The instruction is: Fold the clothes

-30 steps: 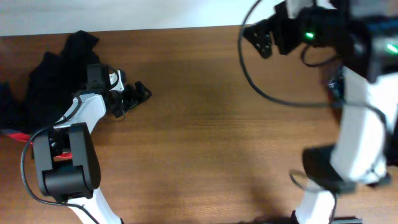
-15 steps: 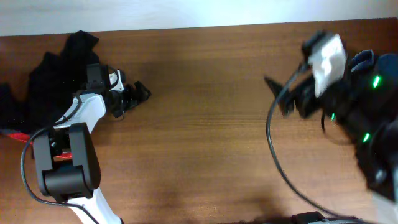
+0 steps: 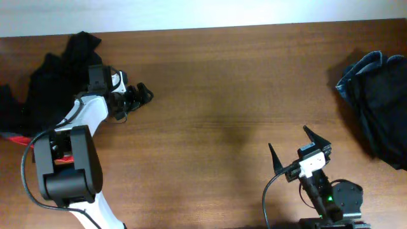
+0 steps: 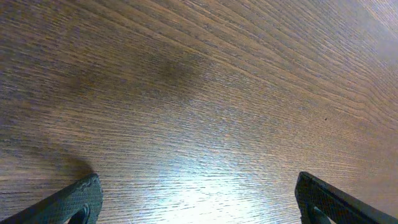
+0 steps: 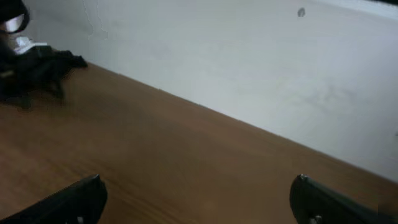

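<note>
A heap of black clothes (image 3: 51,79) lies at the table's back left, with a red edge (image 3: 13,137) showing lower down. A second heap (image 3: 378,108), black with blue denim at its rim (image 3: 359,67), lies at the back right. My left gripper (image 3: 135,103) is open just right of the left heap, and only bare wood lies between its fingers (image 4: 74,202). Near the front right, my right gripper (image 3: 289,141) is open and empty and points toward the back. In the right wrist view the left gripper shows far off, beyond the wide-apart fingertips (image 5: 329,202).
The wooden table (image 3: 222,95) stretches between the two heaps. A white wall (image 5: 249,62) runs along its far edge. The left arm's base (image 3: 63,172) stands at the front left, and a black cable (image 3: 267,197) loops beside the right arm's base (image 3: 337,200).
The right arm has swung down from the back right to the front right, near its base, uncovering the right heap. The left arm has not moved.
</note>
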